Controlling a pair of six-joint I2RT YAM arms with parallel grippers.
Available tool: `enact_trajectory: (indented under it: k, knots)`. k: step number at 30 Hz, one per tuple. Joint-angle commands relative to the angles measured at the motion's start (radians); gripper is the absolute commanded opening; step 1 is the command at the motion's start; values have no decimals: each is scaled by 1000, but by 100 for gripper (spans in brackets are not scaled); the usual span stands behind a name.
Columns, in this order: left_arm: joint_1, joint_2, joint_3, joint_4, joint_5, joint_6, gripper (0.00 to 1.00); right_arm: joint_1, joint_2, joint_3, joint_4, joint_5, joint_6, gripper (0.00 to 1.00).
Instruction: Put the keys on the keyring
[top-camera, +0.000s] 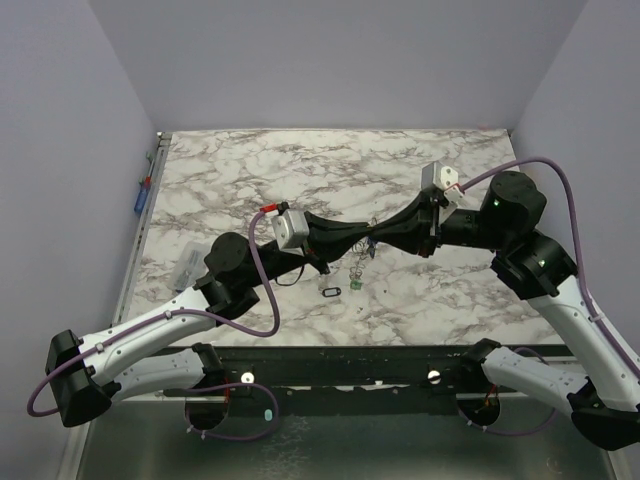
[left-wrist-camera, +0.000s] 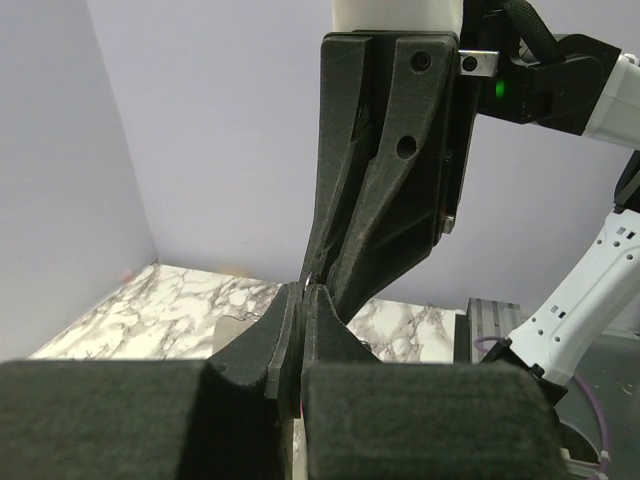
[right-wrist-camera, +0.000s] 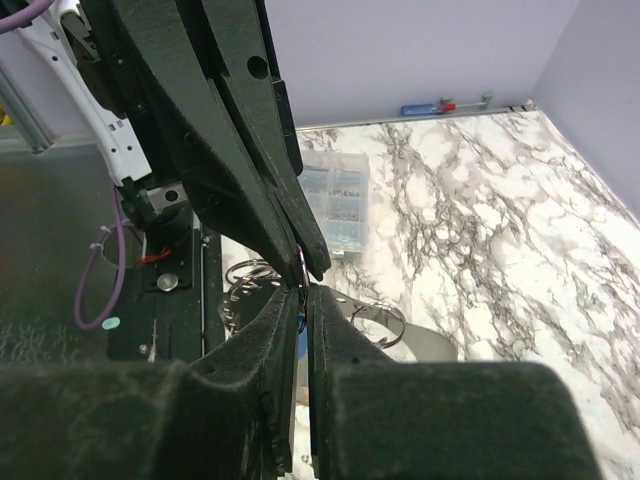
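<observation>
Right gripper (right-wrist-camera: 305, 293): nearly closed on keyring | left gripper (left-wrist-camera: 305, 290): fully closed, contents unclear

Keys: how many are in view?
2: green-headed key hanging in the air below the grippers; blue key, apparently, hanging just below the grip. More may be hidden.

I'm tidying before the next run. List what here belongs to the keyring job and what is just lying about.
Belongs to the job:
keyring
keys

Just lying about:
small black oval ring
clear plastic box
blue-handled screwdriver at the table's edge
</observation>
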Motion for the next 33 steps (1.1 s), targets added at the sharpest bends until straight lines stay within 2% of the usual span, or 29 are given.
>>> enact_trajectory:
  k: [1,6,13,14,21,27,30,33]
  knots:
    - [0,-20,-5,75,-15,3,0,4,0,-22,26,2,3,12]
    - [-1,-21,-12,81,-8,3,0,4,-3,-30,44,17,-1,1]
    - [-1,-51,-50,83,61,4,0,4,-9,-19,4,2,-49,1]
    - [-1,-61,-64,82,64,3,2,4,-9,-13,-12,0,-57,1]
    - [-1,-118,-84,4,65,13,29,4,-20,2,-76,11,-83,1]
    - [-1,-152,-11,-219,79,108,45,4,-13,27,-178,22,-121,1]
    - [0,-137,99,-459,118,206,53,4,9,60,-268,21,-151,1]
    - [0,-105,216,-683,143,280,55,4,19,76,-330,19,-176,1]
